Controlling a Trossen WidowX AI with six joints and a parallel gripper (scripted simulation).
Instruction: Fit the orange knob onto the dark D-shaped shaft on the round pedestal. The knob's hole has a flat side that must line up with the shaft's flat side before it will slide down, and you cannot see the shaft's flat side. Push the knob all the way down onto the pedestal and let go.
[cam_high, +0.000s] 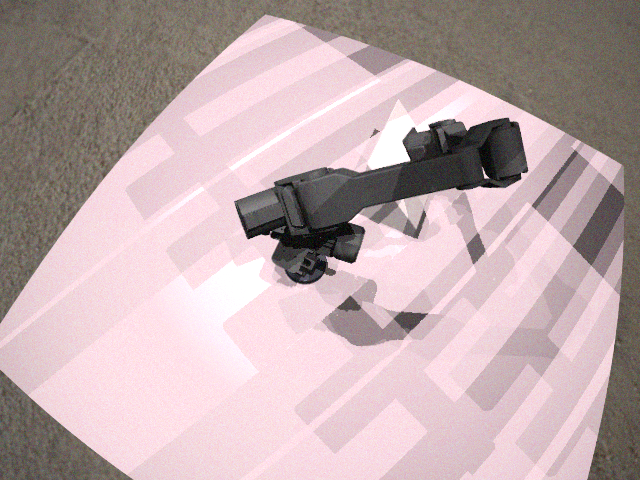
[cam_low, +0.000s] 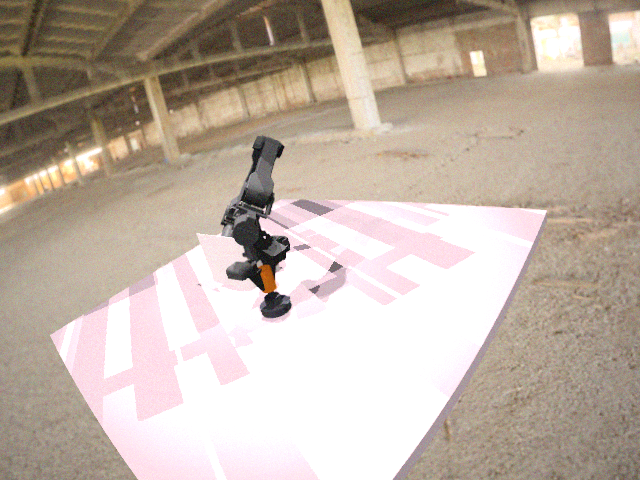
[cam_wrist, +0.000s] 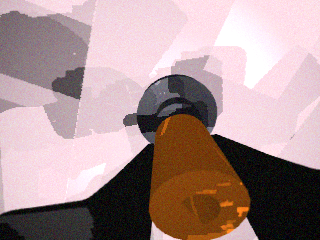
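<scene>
The orange knob (cam_low: 267, 279) (cam_wrist: 182, 155) is a tall cylinder held between the two black fingers of my gripper (cam_low: 265, 283) (cam_wrist: 182, 144), which is shut on it. The knob stands over the middle of the dark round pedestal (cam_high: 306, 277) (cam_low: 275, 308) (cam_wrist: 154, 96). In the exterior view, a short dark part shows between the knob's lower end and the pedestal's broad disc, so the knob is not against the disc. The knob leans slightly in that view. The shaft's flat side is hidden, and I cannot tell whether its tip is inside the hole. The top view hides the knob.
The pedestal stands on a pale pink patterned table (cam_high: 129, 335) (cam_low: 336, 387). A whitish angular panel (cam_high: 391, 149) (cam_low: 214, 255) stands near the arm. The arm (cam_high: 413, 180) (cam_low: 258, 186) reaches over the table, with patchy dark shadows beside the pedestal.
</scene>
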